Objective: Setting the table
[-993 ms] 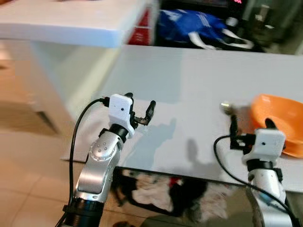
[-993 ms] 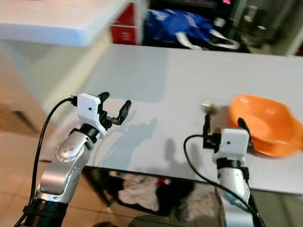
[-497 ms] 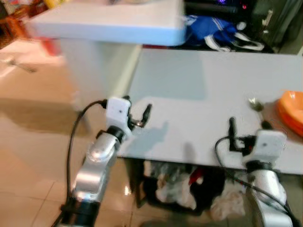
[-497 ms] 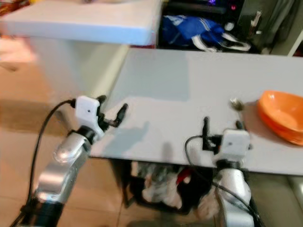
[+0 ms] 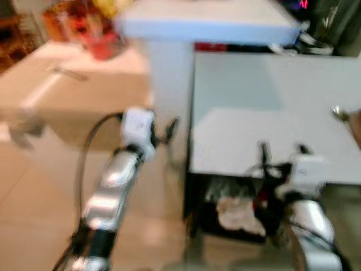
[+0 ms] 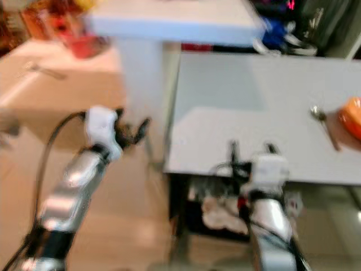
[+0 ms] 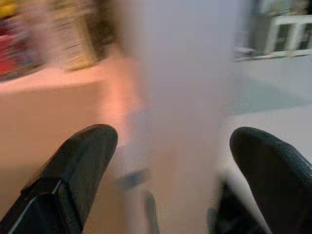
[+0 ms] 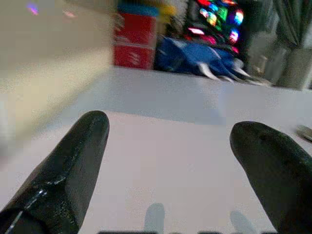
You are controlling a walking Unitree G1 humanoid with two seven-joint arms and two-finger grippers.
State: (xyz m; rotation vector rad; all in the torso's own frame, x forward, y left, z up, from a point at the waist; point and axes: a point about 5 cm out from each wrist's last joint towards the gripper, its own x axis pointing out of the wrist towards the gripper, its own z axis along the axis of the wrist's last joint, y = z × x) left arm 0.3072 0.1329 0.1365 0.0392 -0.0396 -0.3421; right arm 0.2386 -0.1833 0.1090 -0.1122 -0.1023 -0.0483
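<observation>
Grey counter (image 6: 248, 107): broad flat top, robot's right front; views blurred, camera likely swinging.
Left gripper (image 5: 161, 132): fingers apart, empty, out over floor beside counter's edge.
Right gripper (image 6: 251, 151): fingers spread, empty, at near edge.
Orange bowl (image 6: 352, 121): on counter, far right.
Spoon (image 6: 322, 119): just beside bowl.
Advice: settle, square up to counter before reaching.

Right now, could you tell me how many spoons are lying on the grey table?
1. A single spoon lies near the right edge of the grey table, just beside the orange bowl. The views are blurred, so more cutlery past the frame's edge cannot be ruled out.
</observation>
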